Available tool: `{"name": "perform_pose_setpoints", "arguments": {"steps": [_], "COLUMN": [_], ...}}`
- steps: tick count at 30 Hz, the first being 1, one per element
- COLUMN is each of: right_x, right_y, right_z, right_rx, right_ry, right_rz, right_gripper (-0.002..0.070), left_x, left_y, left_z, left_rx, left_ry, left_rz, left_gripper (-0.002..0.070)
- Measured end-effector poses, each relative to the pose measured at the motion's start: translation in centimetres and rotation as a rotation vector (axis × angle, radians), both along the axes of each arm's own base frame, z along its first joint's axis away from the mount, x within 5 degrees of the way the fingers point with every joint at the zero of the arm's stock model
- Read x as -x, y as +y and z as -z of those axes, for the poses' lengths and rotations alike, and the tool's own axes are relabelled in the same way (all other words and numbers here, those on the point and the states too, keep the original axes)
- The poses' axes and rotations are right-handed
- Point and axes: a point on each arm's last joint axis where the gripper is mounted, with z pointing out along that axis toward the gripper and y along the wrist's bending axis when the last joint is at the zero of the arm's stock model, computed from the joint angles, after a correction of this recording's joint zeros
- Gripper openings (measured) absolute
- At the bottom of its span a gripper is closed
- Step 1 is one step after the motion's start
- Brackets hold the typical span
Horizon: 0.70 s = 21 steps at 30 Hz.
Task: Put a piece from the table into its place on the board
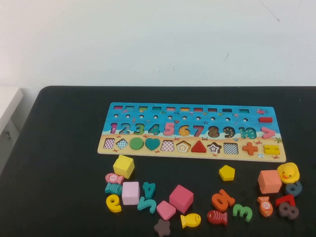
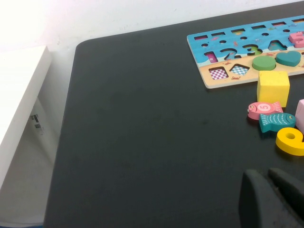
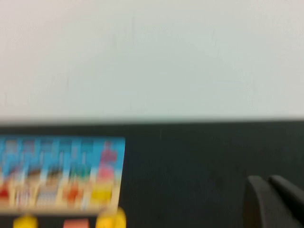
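The right gripper (image 3: 275, 202) and left gripper (image 2: 270, 199) both hang back off the table (image 1: 59, 148), their spread impossible to tell, yet the piece (image 1: 226, 172) lies right of centre just below the board (image 1: 118, 111), so the right arm looks nearer.

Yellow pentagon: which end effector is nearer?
Probably right. The pentagon lies beside the board's right half; the right end effector hangs off that end, the left end effector off the far end.
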Motion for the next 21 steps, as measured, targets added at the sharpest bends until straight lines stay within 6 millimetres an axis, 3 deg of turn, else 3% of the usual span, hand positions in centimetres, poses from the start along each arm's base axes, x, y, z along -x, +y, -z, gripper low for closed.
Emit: {"name": "perform_pose_setpoints", "arguments": {"steps": [4, 8, 14, 21], "right_x": [-2.8, -6.2, -11.6, -17.9], "right_y": [0.7, 1.8, 3.2, 4.8], "right_z": [-1.5, -1.4, -0.4, 2.6], "right_rx": [0.046, 0.037, -0.012, 0.026], "right_ry": [0.211, 0.361, 0.488, 0.657], "right_rz": [-0.112, -0.260, -0.454, -0.614], "right_gripper": [0.0018, 0.0018, 0.0018, 0.0019], "left_x": [0.0, 0.0, 0.0, 0.0], "left_y": [0.0, 0.0, 0.0, 0.0], "left_z": [0.0, 0.0, 0.0, 0.0], "left_rx": [0.000, 0.000, 0.000, 0.000], "left_ry": [0.000, 0.000, 0.000, 0.000], "left_rz": [0.000, 0.000, 0.000, 0.000], "left_gripper": [-0.0002, -0.0002, -0.0002, -0.0002]}}
